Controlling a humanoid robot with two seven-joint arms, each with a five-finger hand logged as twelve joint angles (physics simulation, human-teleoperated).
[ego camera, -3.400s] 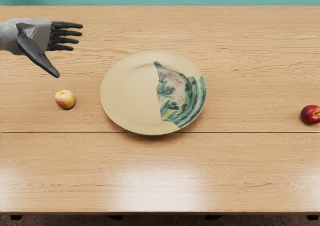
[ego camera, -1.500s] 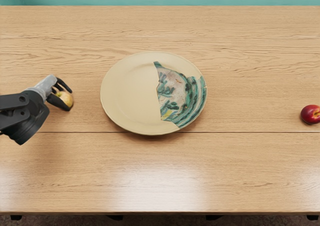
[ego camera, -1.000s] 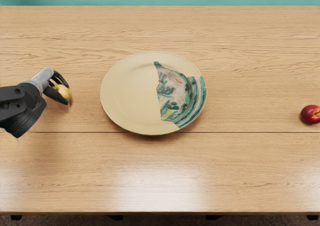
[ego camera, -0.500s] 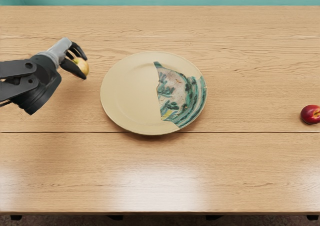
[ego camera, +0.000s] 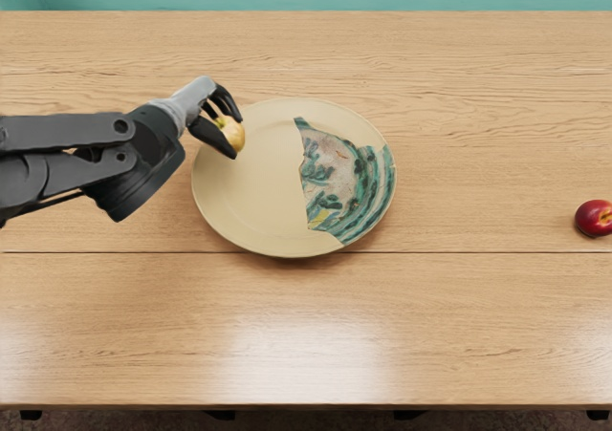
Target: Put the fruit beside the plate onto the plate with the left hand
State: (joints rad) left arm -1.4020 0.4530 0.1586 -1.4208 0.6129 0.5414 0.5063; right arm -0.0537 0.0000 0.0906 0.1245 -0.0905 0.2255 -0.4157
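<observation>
Whereas half a second ago it hung left of the plate [ego camera: 251, 194], the left hand [ego camera: 204, 109] now holds the small yellow apple [ego camera: 232, 135] over the plate's left rim, dark fingers curled round it. Round and smooth, the apple shows no long axis, and where its stem points cannot be told. The round cream plate, partly green-patterned, lies at the middle of the grained wooden table [ego camera: 306, 335]. A red fruit [ego camera: 594, 218] sits by the table's right edge.
</observation>
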